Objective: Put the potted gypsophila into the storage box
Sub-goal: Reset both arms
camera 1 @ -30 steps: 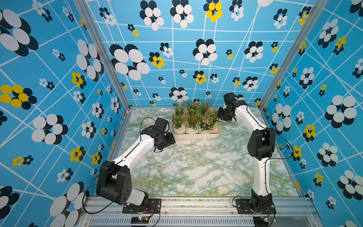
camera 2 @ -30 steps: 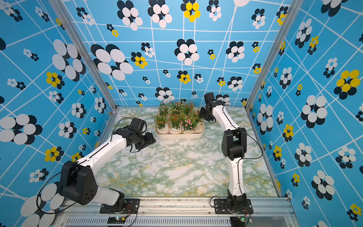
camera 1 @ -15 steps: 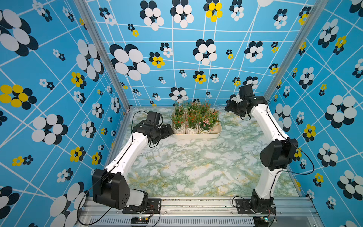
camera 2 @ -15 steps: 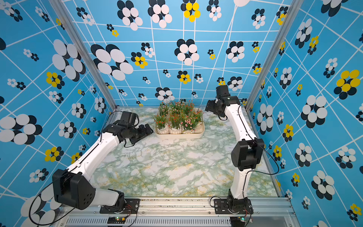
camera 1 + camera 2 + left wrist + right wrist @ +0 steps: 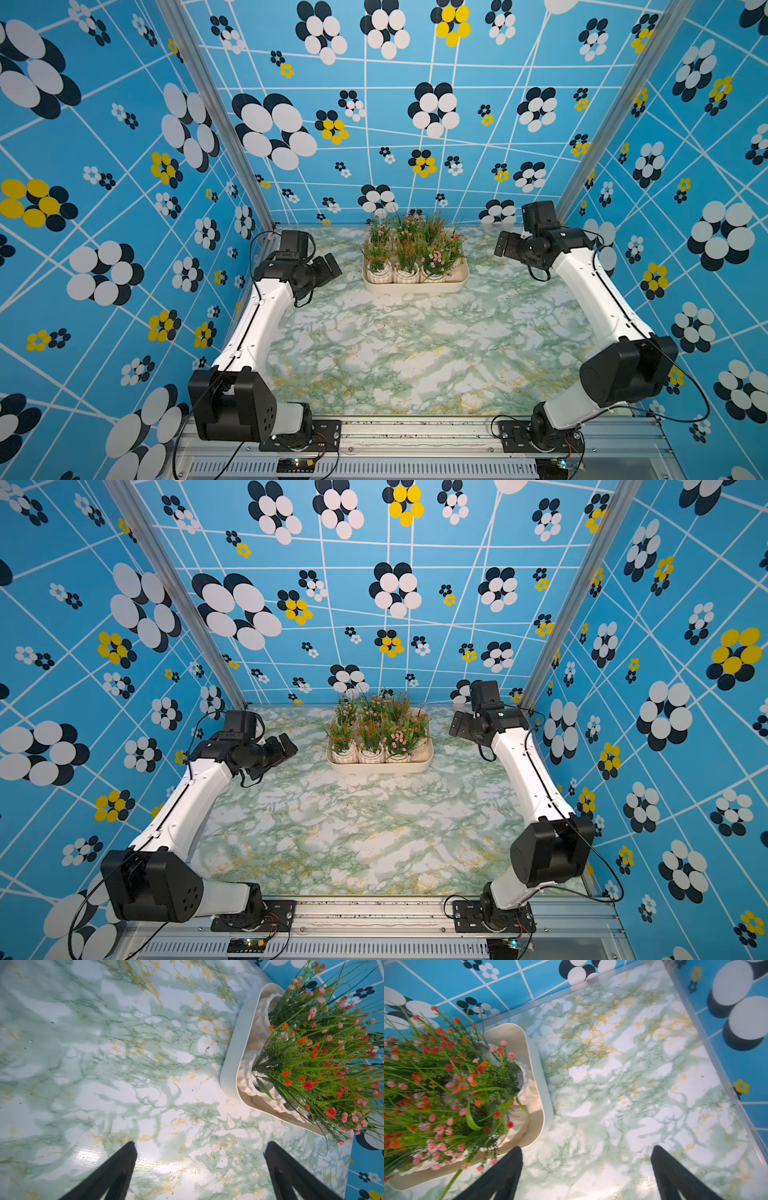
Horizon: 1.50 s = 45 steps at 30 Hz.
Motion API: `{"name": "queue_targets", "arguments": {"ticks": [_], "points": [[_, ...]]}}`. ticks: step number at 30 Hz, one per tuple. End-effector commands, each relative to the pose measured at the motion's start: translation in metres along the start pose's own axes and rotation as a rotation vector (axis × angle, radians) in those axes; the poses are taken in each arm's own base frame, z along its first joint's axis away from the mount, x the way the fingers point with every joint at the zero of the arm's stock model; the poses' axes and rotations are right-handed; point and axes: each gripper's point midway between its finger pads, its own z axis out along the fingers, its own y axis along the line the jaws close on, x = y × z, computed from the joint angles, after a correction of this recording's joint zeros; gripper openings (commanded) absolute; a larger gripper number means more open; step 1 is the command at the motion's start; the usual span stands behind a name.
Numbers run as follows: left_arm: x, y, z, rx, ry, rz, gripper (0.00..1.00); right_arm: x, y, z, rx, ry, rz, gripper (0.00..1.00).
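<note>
White-potted green gypsophila (image 5: 409, 249) stand in your cream plastic storage box (image 5: 415, 287). Left gripper (image 5: 199, 1144) and right gripper (image 5: 587, 1147) gape, empty.

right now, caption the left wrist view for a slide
Open left gripper over green marbled tabletop, cream-white plastic tray of white-potted flowering plants nearby

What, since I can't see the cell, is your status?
Left jaws open, right jaws open, both empty. Pots in box, none outside. Nothing in the way.

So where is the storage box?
In both top views the storage box sits at the far middle of the table, between the left gripper and right gripper, holding the potted gypsophila.
</note>
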Motion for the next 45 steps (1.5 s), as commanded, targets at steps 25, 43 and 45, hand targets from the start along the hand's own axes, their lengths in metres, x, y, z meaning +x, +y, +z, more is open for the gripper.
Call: {"name": "queue_targets", "arguments": {"ticks": [25,43,45], "points": [[-0.013,0.051,0.072,0.080,-0.432,0.432,0.99,0.031,-0.047,0.032,0.095,-0.370,-0.069,0.99],[0.004,0.053,0.089,0.170,-0.607,0.536,1.00,0.067,-0.049,0.078,0.072,-0.475,-0.138,0.99],[0.008,0.053,0.089,0.180,-0.621,0.550,0.99,0.069,-0.051,0.080,0.079,-0.484,-0.137,0.99]]}}
